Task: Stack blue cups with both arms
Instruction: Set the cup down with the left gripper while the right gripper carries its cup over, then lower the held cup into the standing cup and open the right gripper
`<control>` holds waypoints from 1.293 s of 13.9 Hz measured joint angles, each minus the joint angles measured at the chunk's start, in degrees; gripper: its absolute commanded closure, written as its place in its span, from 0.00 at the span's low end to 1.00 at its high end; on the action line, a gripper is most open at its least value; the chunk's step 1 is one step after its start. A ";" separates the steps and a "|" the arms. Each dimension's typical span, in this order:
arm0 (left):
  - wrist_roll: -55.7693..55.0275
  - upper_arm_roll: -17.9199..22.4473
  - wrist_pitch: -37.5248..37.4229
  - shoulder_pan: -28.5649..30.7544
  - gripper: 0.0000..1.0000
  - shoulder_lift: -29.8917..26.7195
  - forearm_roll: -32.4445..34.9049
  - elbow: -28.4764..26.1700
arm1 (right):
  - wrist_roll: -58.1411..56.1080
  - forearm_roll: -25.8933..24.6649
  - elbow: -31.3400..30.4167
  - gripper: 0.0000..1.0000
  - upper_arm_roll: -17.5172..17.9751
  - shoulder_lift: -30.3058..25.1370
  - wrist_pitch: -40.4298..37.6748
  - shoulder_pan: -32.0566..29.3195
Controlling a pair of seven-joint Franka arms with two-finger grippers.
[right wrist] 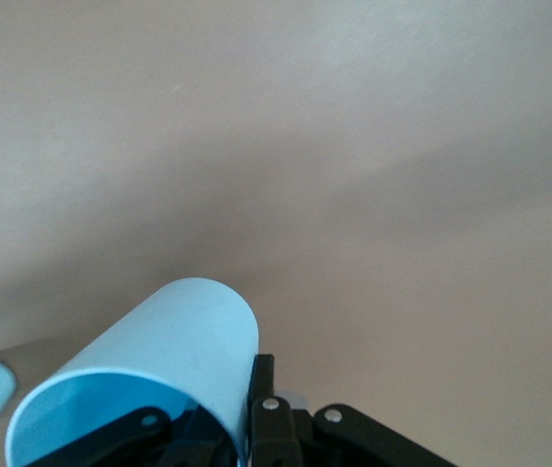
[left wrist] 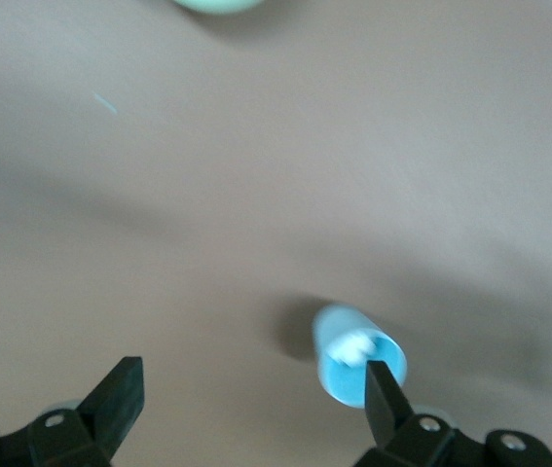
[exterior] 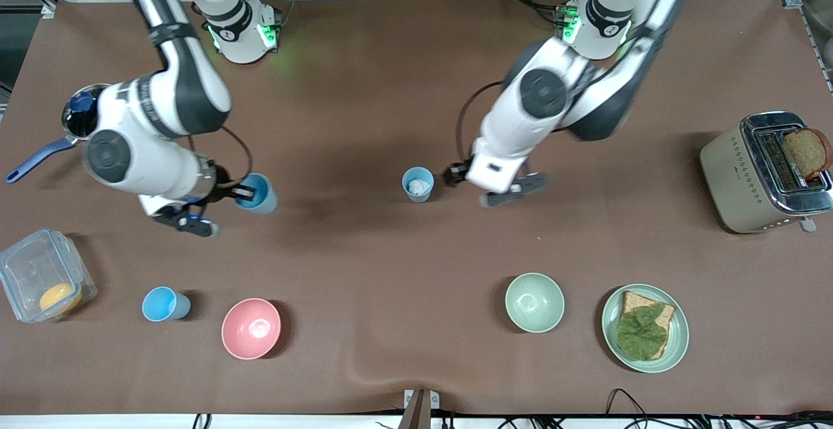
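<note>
In the front and right wrist views the right pincer (right wrist: 219, 428) is seen pinching the rim of a raised blue cup (right wrist: 159, 375). In the left wrist view, the left pincer (left wrist: 251, 389) is spread, a second cup (left wrist: 358, 355) standing on the tabletop (left wrist: 276, 175) beside one fingertip. A third cup (exterior: 165, 304) is seen only from the front, near the pink bowl (exterior: 251, 328).

Toaster (exterior: 758, 175) holding bread slice (exterior: 807, 151) at left arm's end. Plate (exterior: 677, 344) with leaf-topped toast (exterior: 643, 331) beside green bowl (exterior: 534, 303). Pink bowl (exterior: 251, 328), plastic box (exterior: 40, 274), saucepan (exterior: 77, 120) toward right arm's end.
</note>
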 measured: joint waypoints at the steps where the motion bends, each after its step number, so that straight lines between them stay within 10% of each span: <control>1: 1.46 0.09 -2.33 2.12 0.00 -2.27 1.33 -0.01 | 2.20 0.68 0.16 1.00 0.04 0.00 0.52 2.19; 10: 40.76 0.52 -18.20 25.90 0.00 -15.11 2.13 -0.15 | 26.96 1.47 12.64 1.00 0.05 11.61 7.05 25.48; 18: 46.10 3.86 -22.77 24.00 0.00 -19.68 2.13 1.09 | 29.67 0.73 16.16 1.00 -1.02 17.71 9.24 28.48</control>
